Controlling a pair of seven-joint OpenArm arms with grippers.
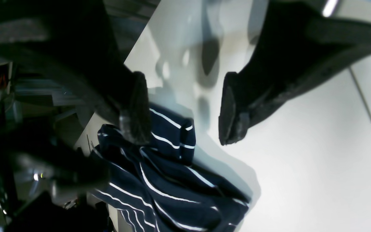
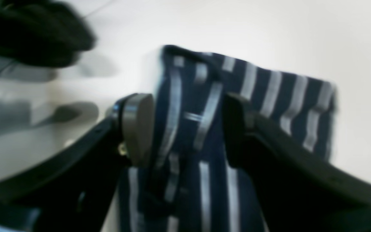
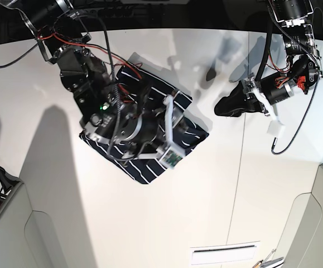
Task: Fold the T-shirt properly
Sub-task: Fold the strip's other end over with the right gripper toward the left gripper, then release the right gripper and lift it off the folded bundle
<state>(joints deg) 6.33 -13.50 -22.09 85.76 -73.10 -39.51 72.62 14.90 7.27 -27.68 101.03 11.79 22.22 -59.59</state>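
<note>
The T-shirt [image 3: 141, 167] lies as a compact dark navy bundle with thin white stripes on the white table [image 3: 206, 195], left of centre in the base view. My right gripper [image 3: 172, 131] hangs over the bundle's right part and hides its middle. In the blurred right wrist view this gripper [image 2: 185, 129] is open, its fingers standing apart either side of a striped fold of the T-shirt [image 2: 269, 90]; contact cannot be told. My left gripper [image 3: 220, 106] is off to the right over bare table. It is open [image 1: 185, 122] and empty, with a corner of the T-shirt [image 1: 166, 174] beyond its fingertips.
A thin seam [image 3: 240, 167] runs down the table right of the shirt. Grey bin walls stand at the lower left [image 3: 5, 223] and lower right [image 3: 317, 223] corners. A white slotted plate [image 3: 223, 254] lies at the front edge. Cables [image 3: 295, 128] hang by the left arm.
</note>
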